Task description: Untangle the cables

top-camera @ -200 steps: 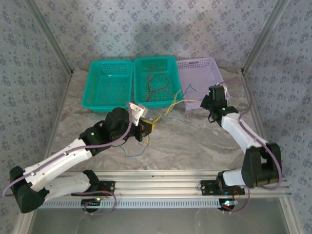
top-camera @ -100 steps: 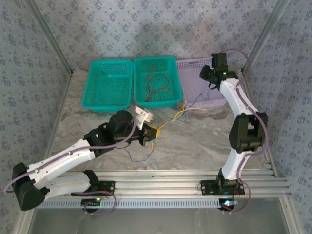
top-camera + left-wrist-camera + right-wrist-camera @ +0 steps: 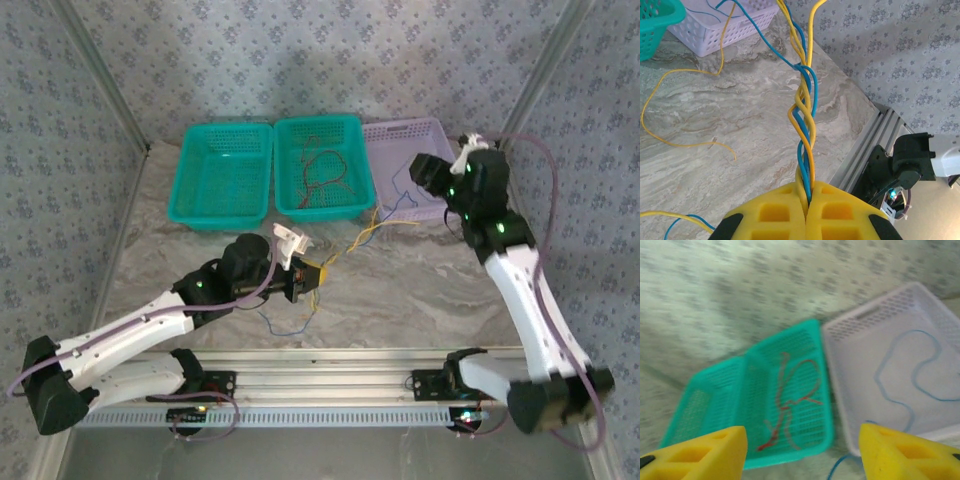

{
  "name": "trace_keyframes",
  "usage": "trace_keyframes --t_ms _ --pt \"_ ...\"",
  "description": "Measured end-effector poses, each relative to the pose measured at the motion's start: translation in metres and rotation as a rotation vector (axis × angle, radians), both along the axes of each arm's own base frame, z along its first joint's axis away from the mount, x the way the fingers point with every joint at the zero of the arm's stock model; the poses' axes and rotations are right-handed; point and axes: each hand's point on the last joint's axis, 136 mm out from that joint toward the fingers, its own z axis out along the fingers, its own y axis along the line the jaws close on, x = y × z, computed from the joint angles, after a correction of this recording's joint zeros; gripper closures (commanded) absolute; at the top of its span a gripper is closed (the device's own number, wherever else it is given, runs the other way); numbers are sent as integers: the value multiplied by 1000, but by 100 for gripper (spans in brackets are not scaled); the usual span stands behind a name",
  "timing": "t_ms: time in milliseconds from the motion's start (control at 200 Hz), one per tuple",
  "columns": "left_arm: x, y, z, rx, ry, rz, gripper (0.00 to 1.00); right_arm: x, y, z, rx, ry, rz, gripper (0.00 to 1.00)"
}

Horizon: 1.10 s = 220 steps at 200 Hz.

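Evidently the left hand [image 3: 807, 212] clamps the twisted yellow and blue cables [image 3: 804, 125] near the bench's middle to anchor them, while the right hand [image 3: 802, 452], fingers apart, hovers over the lilac basket [image 3: 875, 315] at the far edge, holding nothing.

Floral wallpaper [image 3: 300, 60] — marbled tabletop [image 3: 420, 290]

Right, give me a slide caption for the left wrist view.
Left hand pinching twisted yellow and blue wires over a marble table.

Cables [image 3: 805, 131] cross table [image 3: 420, 300] centre; front-right prob. free.
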Motion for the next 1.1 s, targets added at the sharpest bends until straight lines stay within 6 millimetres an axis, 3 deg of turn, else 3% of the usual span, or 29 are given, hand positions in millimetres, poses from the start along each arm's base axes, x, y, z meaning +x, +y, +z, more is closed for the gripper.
trace_keyframes --t_ms 95,190,360,460,525,650,824,944,1099 --pt "0 1 4 -27 2 12 100 -34 13 -12 29 -18 74 41" --pt "1 5 14 -77 -4 33 100 -53 13 -50 32 30 93 41" --pt "1 15 30 -171 -1 72 100 -73 24 -129 22 115 143 39" --pt "2 18 34 -206 17 86 100 -76 42 -154 12 136 205 36" --pt "2 18 35 -222 30 91 100 -73 59 -159 0 122 254 36" --pt "1 19 37 -241 45 101 100 -65 85 -162 -9 81 317 34" --pt "-2 26 44 -272 47 111 100 -58 100 -154 55 28 359 34" --pt "-1 30 44 -273 47 135 100 -71 106 -120 127 -54 403 34" --pt "2 34 31 -253 63 167 100 -97 106 -48 230 -184 457 37"
